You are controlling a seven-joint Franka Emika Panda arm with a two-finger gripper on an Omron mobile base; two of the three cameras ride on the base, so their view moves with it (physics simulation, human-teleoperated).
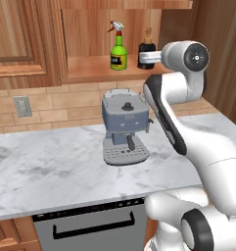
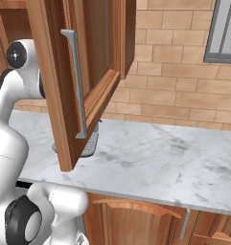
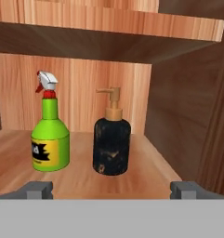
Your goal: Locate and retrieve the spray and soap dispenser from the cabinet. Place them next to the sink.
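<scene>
Left base view: the spray [image 1: 119, 49] and the soap dispenser [image 1: 147, 50] stand upright side by side on the shelf of the open cabinet [image 1: 90, 68], above a grey espresso machine [image 1: 125, 128] on the marble worktop [image 1: 51, 171]. The arm reaches up to the niche, its hand just beside the dispenser.

Right base view: an open cabinet door [image 2: 78, 81] hangs over the worktop and hides the shelf.

Hand view: the gripper [image 3: 113, 189] has its jaws spread wide apart and empty. The dispenser stands straight ahead, roughly centred between them, long axis vertical; the spray stands just to its left, apart. A straight advance would likely bracket the dispenser first.
</scene>
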